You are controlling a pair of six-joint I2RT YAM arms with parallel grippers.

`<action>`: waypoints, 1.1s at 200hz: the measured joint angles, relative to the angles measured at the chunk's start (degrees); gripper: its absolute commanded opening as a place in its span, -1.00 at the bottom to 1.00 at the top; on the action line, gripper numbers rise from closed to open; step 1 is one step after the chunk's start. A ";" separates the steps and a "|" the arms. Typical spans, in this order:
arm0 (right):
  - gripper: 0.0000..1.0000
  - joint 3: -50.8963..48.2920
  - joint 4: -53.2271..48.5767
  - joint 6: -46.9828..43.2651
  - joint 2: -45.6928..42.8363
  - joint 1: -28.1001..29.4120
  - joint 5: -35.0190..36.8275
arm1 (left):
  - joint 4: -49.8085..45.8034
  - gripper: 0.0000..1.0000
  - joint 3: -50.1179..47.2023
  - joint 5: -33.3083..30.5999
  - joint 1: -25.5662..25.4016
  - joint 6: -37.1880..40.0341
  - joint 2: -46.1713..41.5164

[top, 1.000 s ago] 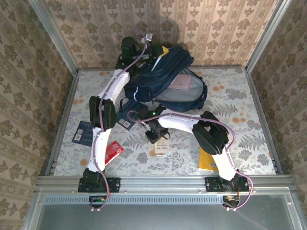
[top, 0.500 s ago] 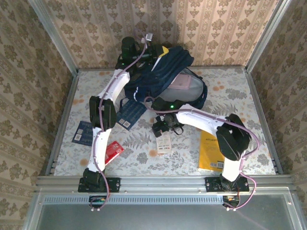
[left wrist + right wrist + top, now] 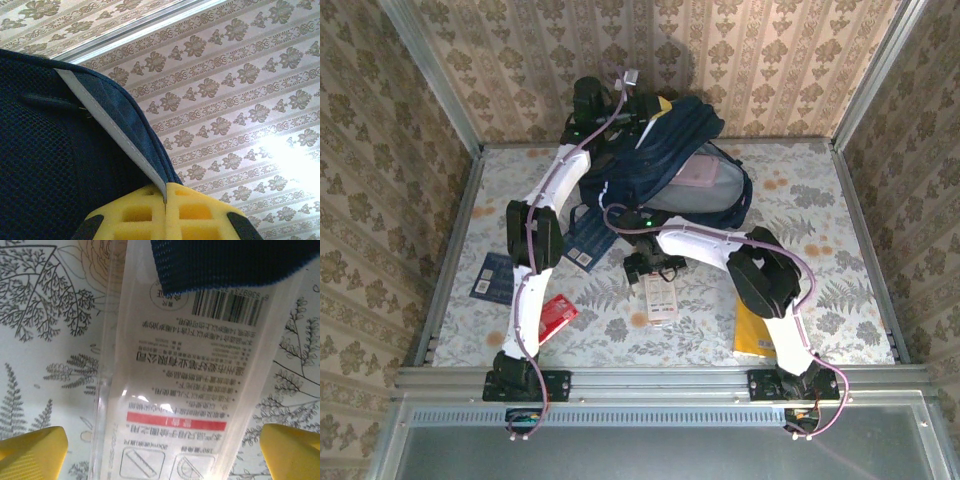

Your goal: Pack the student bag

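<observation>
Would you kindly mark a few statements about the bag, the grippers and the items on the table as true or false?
1. The left gripper is closed on the white-trimmed edge of the student bag. True.
2. The right gripper is clamped on the clear package. False: its jaws stand wide open, and the package lies on the table beneath them.
3. The yellow book is inside the bag. False: it lies on the table by the right arm's base.
4. The bag's main compartment is open. True.
5. The red packet lies on the table's right side. False: it lies on the left side.
</observation>
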 measured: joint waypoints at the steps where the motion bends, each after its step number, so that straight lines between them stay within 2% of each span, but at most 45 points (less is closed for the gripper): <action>1: 1.00 0.09 -0.04 0.00 0.15 0.00 0.04 | 0.00 -1.00 0.00 0.00 0.00 0.00 0.00; 62: 1.00 0.55 -0.68 -0.33 2.62 0.24 1.66 | 0.00 -1.00 0.00 0.02 0.00 0.00 0.02; 87: 0.87 -0.76 1.07 -0.72 2.19 0.02 0.68 | 0.00 -1.00 0.00 0.02 0.00 0.00 0.02; 119: 0.65 -5.84 5.99 -0.92 -0.81 -2.29 -4.15 | 0.00 -1.00 0.02 0.00 0.00 0.00 0.02; 147: 0.54 -9.22 9.51 -1.05 -3.34 -4.44 -8.61 | 0.00 -1.00 0.11 0.02 0.00 -0.02 0.02; 220: 0.33 -13.68 10.91 -2.60 -7.08 -4.94 -12.11 | 0.00 -1.00 0.11 0.04 0.02 -0.04 0.02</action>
